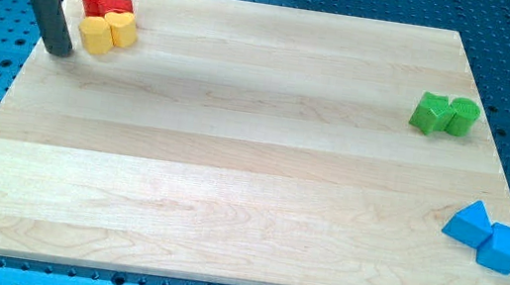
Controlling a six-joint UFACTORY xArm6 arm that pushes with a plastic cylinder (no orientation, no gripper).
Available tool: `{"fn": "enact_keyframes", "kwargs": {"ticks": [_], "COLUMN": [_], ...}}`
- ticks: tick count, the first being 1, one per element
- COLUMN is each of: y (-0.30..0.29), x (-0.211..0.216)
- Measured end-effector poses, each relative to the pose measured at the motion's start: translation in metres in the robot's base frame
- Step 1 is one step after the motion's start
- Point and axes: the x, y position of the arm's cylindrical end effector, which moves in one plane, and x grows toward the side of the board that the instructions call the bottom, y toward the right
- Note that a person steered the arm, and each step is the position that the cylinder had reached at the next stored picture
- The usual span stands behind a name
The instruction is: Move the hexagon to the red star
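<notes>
Camera view: yellow hexagon (pixel 96 36) at top left of worktop (pixel 233 159), touching red star (pixel 118 6). My tip (pixel 61 52), bare rod end effector holding nothing, just left. Push gently, slowly.

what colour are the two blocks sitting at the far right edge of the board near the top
Green: the green star and the green block beside it, touching. The camera view, the only one, shows them clearly.
</notes>
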Motion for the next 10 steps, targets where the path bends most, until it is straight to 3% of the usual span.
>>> {"fn": "enact_keyframes", "kwargs": {"ticks": [1, 3, 4, 7, 10], "y": [-0.006, -0.007, 0.017, 0.035, 0.033], "x": [-0.018, 0.043, 0.051, 0.037, -0.012]}}
